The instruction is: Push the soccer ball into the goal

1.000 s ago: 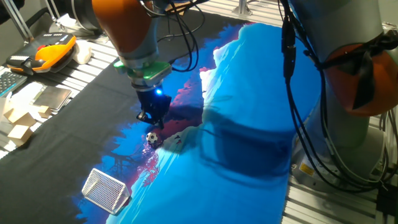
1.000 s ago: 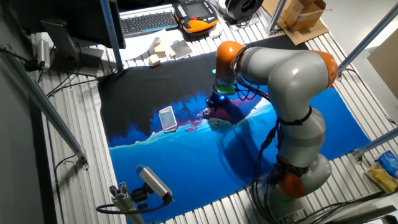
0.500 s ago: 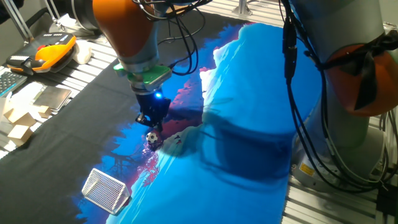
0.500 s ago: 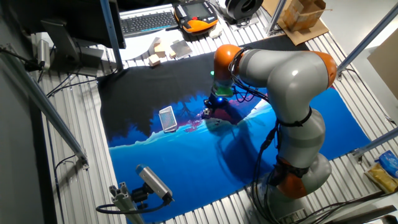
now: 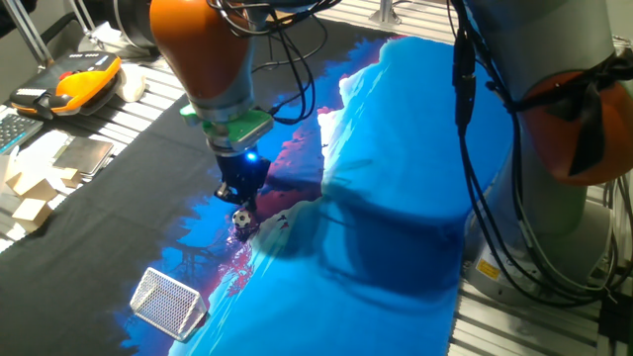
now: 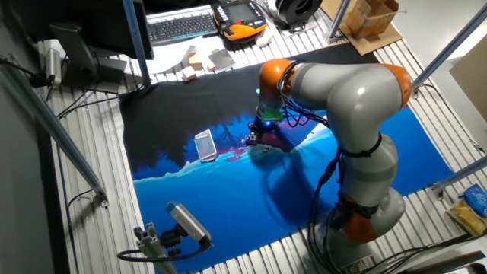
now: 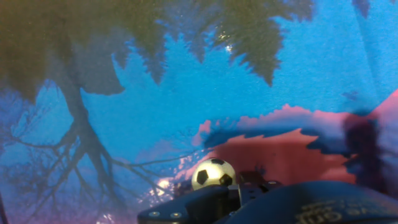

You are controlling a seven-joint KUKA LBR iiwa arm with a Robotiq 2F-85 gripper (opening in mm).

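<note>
The tiny black-patched white soccer ball sits at the gripper tip, whose jaws are shut, with the white mesh goal at its 7 o'clock on the printed mat.

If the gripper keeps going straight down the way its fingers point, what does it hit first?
Most likely the soccer ball, which sits right at the tip of the gripper; the printed mat lies just beneath it. Whether they already touch is unclear.
</note>
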